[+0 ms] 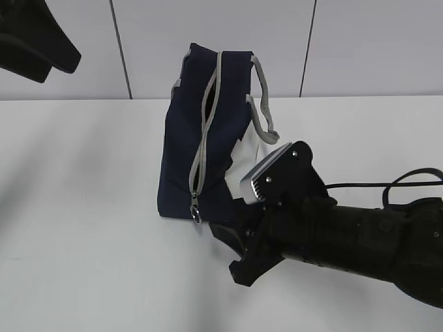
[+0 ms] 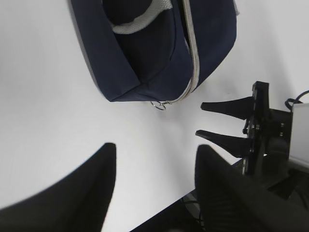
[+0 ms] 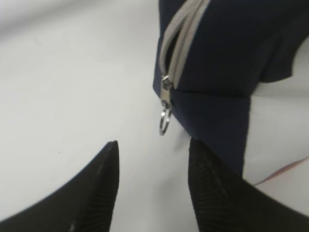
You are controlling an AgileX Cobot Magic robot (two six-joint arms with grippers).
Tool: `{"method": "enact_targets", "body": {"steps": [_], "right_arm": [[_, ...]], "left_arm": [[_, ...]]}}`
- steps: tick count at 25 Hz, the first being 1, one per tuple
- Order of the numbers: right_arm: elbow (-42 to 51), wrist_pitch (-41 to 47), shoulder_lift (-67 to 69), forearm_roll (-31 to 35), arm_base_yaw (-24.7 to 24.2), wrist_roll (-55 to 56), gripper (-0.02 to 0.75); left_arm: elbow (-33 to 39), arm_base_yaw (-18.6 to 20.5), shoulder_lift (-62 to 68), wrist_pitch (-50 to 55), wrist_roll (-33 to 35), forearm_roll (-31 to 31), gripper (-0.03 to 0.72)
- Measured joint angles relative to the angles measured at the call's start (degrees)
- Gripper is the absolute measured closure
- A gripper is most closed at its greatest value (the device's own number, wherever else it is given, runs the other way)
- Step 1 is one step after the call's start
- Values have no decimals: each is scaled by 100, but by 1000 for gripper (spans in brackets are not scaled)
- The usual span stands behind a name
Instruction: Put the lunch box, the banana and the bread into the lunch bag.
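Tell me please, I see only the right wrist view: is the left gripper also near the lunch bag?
Observer: No. In the exterior view the left arm hangs raised at the top left corner, apart from the lunch bag.
Operator: Is it open?
Observer: Yes, the left gripper is open and empty in its own wrist view.
Operator: Is the zipper open higher up?
Observer: Yes, the exterior view shows a dark gap along the zipper near the bag's top.

No readable text, labels, brands or numbers on anything in view
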Motion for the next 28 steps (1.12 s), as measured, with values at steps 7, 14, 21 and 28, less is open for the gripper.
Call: {"method": "enact_targets", "body": {"steps": [7, 14, 21, 28], "right_arm": [[-47, -684, 646, -271, 0, 74, 393], [-441, -792, 1176, -283, 0, 82, 401], [-766, -804, 1497, -56, 0, 82, 464], [-941, -804, 1651, -21, 0, 86, 509]], "left_arm": [[0, 0, 0, 0, 0, 1, 314], [0, 0, 0, 0, 0, 1, 317], [0, 0, 0, 0, 0, 6, 317], [0, 0, 0, 0, 0, 20, 318]]}}
